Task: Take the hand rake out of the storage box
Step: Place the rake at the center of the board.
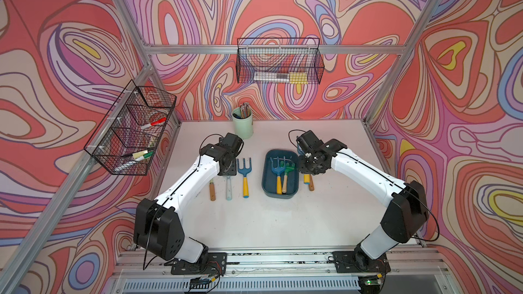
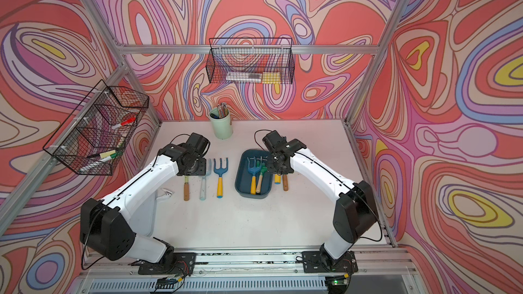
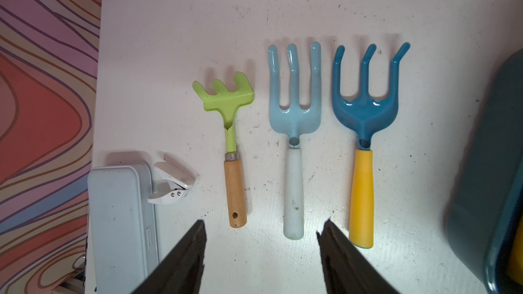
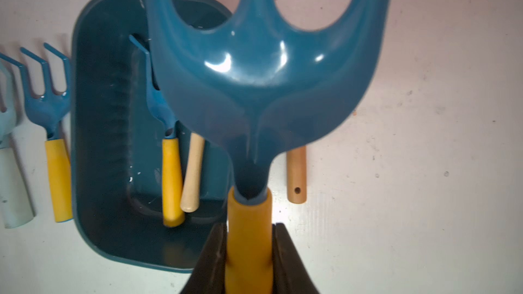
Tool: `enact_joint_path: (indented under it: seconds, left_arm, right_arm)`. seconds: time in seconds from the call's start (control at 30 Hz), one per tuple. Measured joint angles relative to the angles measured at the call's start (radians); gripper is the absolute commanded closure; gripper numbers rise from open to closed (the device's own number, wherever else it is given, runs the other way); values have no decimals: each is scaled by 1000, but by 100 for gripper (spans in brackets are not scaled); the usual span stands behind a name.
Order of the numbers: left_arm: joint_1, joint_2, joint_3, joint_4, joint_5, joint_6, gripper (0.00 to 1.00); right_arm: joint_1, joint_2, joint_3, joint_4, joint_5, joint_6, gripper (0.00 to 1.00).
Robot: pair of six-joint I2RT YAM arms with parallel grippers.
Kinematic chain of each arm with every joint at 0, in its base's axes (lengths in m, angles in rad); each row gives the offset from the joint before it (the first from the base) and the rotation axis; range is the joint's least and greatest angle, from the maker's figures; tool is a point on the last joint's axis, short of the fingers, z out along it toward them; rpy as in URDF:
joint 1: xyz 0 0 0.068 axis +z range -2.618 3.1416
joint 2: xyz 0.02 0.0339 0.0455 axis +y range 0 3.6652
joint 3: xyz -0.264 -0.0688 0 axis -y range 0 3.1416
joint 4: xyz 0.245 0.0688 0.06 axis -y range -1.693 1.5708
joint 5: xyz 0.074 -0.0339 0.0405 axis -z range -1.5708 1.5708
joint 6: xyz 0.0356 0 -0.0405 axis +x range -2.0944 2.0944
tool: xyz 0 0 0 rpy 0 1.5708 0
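Now the right gripper [image 4: 249, 230] is clamped tight on the yellow handle of a dark blue hand rake [image 4: 254, 80]. It holds the rake above the table [image 4: 424, 165], outside the storage box [image 4: 99, 137] and just beside its wall. The left gripper [image 3: 264, 222] hangs half open and empty above a pale blue hand fork [image 3: 294, 114].

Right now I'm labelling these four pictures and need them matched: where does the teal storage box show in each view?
Top view: storage box, just below picture centre.
Top view: storage box, likewise.
Left wrist: storage box, cropped at the frame edge.
Right wrist: storage box, partly behind the held rake.
Shared landmark: the loose yellow-handled rake lying beside it.
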Motion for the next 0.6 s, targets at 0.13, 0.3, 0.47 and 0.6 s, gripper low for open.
enact_joint_path:
  seconds: [0.13,0.3,0.47,0.6]
  left_arm:
    - [0,0,0,0,0,0,33]
    - [0,0,0,2,0,0,33]
    - [0,0,0,3,0,1,33]
    - [0,0,0,3,0,1,33]
  right_arm:
    - [-85,-33,-76,6,-18,-65,98]
    - [-168,-51,-140,14,-7,-150,99]
    - [-233,-74,-187,39,-21,-208,99]
    - [-267,-90,-206,61,-40,-254,99]
